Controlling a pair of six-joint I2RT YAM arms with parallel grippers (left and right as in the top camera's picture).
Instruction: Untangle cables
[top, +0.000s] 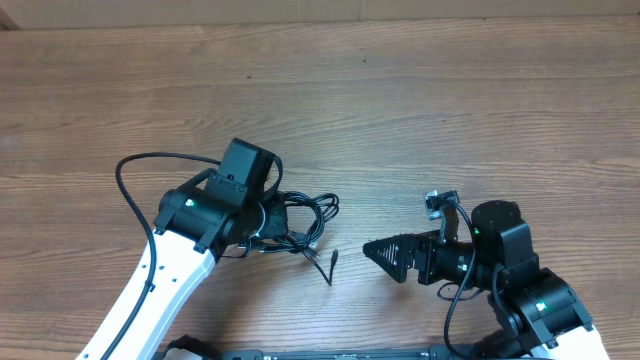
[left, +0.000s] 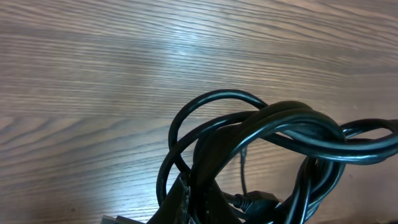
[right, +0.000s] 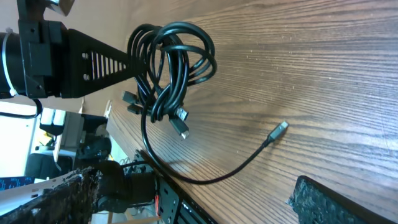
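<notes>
The cables (top: 305, 218) are thin black cords with small plug ends, coiled in one tangled bundle. My left gripper (top: 268, 222) is shut on the bundle. In the right wrist view its fingers (right: 127, 59) hold the bundle (right: 174, 62) off the wooden table. One loose cord trails down from the bundle to a plug end (right: 281, 127) hanging above the wood, also visible overhead (top: 332, 255). In the left wrist view the loops (left: 280, 124) fill the lower right of the frame, above the fingers (left: 193, 202). My right gripper (top: 372, 252) is open and empty, right of the loose plug; both its fingers show in its wrist view (right: 189, 186).
The wooden table (top: 400, 110) fills the overhead view. A thick black wire (top: 125, 185) loops out from the left arm. A black rail (right: 180, 205) runs along the table's front edge, close under the trailing cord.
</notes>
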